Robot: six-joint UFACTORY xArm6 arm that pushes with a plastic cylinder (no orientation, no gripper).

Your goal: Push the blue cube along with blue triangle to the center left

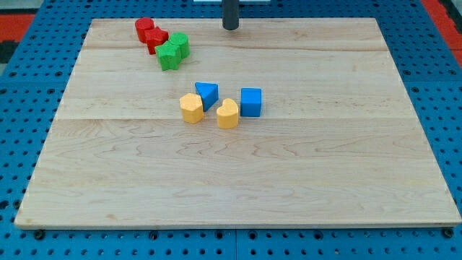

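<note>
Hovering: my tip above (well apart) blue cube.

My tip, dark grey cylindrical rod, smooth, blunt-ended

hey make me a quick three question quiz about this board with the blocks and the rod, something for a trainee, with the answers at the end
1. True or false: my tip touches the blue cube.
2. Which block lies between the blue triangle and the blue cube? A) green block B) yellow heart C) red block
3. Fill in: the red blocks and green blocks sit near the view's top ____.

Key: 1. False; my tip is at the view's top edge, far from every block. 2. B, the yellow heart. 3. left.
</note>
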